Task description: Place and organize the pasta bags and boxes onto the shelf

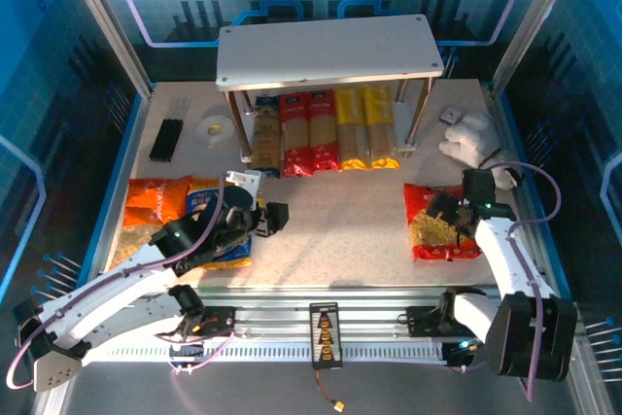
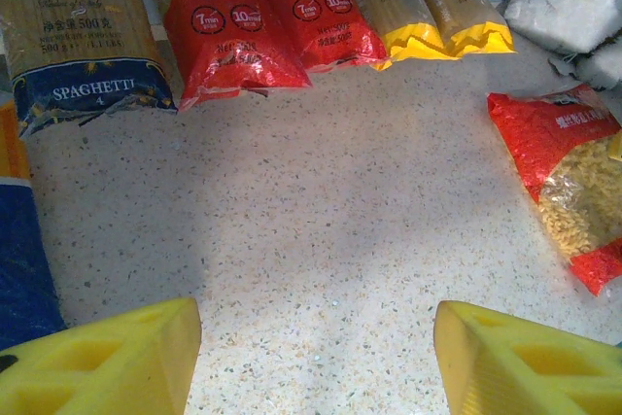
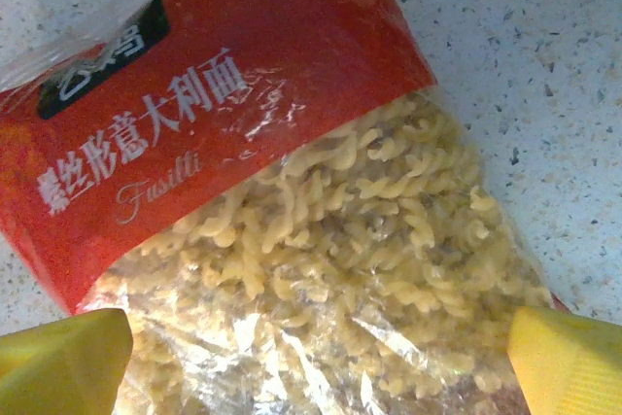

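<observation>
Left gripper [image 2: 313,328]: jaws spread, nothing between them, over bare tabletop [image 2: 321,191]. Five spaghetti packs [image 2: 228,31] lie side by side ahead of it, running under the shelf [image 1: 326,46]. Blue bag [image 2: 19,259] at its left.
Right gripper [image 3: 316,337]: jaws spread wide, straddling red fusilli bag [image 3: 243,143] directly beneath.

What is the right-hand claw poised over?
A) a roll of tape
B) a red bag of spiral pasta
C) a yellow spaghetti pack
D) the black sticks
B: the right gripper stands open directly over the red bag, whose clear window shows pale pasta spirals.
</observation>
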You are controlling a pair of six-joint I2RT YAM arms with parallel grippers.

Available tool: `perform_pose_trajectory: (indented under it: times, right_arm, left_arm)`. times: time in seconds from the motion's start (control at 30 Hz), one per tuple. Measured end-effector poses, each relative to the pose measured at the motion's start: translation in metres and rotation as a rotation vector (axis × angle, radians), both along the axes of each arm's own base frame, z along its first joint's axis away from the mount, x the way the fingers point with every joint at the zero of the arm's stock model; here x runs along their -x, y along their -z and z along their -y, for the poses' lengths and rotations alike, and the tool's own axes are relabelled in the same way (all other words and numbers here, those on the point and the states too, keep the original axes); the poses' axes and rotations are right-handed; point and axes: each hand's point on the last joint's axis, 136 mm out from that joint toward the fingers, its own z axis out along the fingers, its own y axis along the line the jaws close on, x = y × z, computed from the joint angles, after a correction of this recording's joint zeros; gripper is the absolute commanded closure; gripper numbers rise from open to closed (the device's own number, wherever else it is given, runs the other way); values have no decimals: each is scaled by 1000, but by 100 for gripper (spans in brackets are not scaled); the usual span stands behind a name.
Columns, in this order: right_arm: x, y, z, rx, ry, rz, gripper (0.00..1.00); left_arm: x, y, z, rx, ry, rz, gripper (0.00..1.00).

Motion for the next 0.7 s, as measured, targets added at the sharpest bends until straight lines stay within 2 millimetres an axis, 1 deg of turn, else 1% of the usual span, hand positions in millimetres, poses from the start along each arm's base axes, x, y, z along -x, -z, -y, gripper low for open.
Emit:
perform_pose_trajectory:
  times: [0.13,0.27,0.37,0.5,0.6,0.7]
  right_arm:
    - [-5,13,5,-34,26,-28,0]
    - [-9,26,1,-90,19,-53,0]
    - [-14,29,-7,-143,1,-52,0]
    - [-23,28,-19,-205,-37,-14,0]
    - [-23,27,-29,-222,-71,7,0]
    - [-20,26,-44,-239,-118,20,0]
  left_arm:
    - [-1,0,-1,-3,-5,2,34]
    - [-1,0,-1,-4,-6,3,34]
    - [-1,0,-2,-7,-10,4,33]
    - [-1,0,-3,-9,-12,5,33]
    - [-2,0,-3,-10,-15,6,33]
    - [-2,0,-3,-10,-15,6,33]
